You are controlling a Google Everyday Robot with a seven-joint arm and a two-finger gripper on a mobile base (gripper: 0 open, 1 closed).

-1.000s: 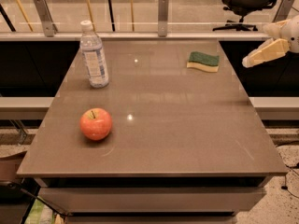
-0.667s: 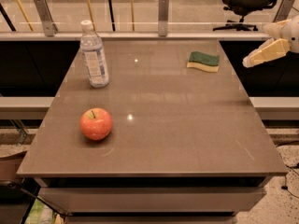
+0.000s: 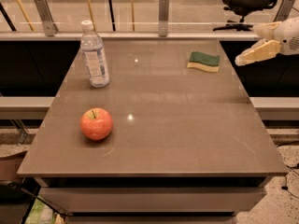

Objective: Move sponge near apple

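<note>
The sponge [image 3: 203, 61], dark green on top over pale yellow foam, lies flat on the far right part of the brown table [image 3: 187, 125]. The red-orange apple [image 3: 96, 123] stands on the near left part, stem up. My gripper [image 3: 247, 45] hangs at the right edge of the view, just past the table's right side and level with the sponge. It is a short way right of the sponge, not touching it. Its two cream fingers [image 3: 256, 52] stand apart and hold nothing.
A clear plastic water bottle [image 3: 94, 55] stands upright at the far left of the table. A railing with metal posts [image 3: 163, 15] runs behind the table. A black office chair [image 3: 247, 1] stands at the far right, behind the railing.
My gripper has shifted slightly left, toward the sponge. The sponge, apple and bottle have not moved.
</note>
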